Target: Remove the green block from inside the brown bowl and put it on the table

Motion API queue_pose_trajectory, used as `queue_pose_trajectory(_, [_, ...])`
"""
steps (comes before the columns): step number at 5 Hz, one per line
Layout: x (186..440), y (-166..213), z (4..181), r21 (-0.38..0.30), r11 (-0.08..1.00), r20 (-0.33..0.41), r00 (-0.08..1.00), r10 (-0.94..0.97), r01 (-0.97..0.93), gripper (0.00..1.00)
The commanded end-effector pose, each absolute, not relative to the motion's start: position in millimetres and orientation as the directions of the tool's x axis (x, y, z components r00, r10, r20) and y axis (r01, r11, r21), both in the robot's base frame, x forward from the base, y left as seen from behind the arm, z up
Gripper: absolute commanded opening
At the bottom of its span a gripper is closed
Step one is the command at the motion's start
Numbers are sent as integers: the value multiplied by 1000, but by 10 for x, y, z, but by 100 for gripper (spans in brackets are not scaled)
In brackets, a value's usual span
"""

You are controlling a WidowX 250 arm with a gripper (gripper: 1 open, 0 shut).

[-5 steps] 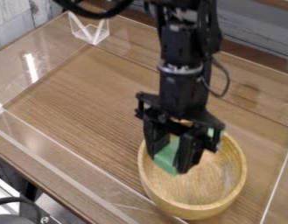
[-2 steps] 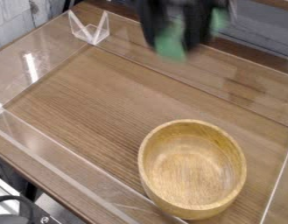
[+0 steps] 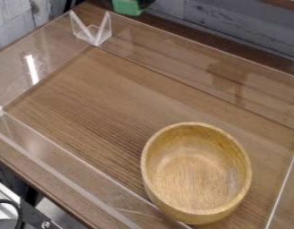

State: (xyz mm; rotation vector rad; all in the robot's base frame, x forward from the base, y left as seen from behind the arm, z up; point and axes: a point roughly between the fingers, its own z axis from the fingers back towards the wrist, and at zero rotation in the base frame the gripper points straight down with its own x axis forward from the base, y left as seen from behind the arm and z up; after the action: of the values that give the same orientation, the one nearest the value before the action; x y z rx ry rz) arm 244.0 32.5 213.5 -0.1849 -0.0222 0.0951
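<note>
Nearest, the brown bowl (image 3: 197, 173) sits empty on the worktop (image 3: 107, 98), while far back at the top edge a scrap of the green block (image 3: 128, 6) shows, apparently pinched in the shut claw, itself out of view.

The bowl (image 3: 197, 173) is set on the table (image 3: 101, 98), at its near right. The block (image 3: 129, 5) is seen far behind the bowl and to its left, cut off by the top edge.
</note>
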Motion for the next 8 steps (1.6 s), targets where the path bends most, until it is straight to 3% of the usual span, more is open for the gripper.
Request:
queue_pose_trajectory(1, [2459,329,2186,-194,978,71,993,95,-79,0])
queue_pose_trajectory(6, [2574,220,1473,-211,975,145,989,-33,64,0])
queue_pose_trajectory(8, [2561,-291,1129,-180,969,160,977,-142,170,0])
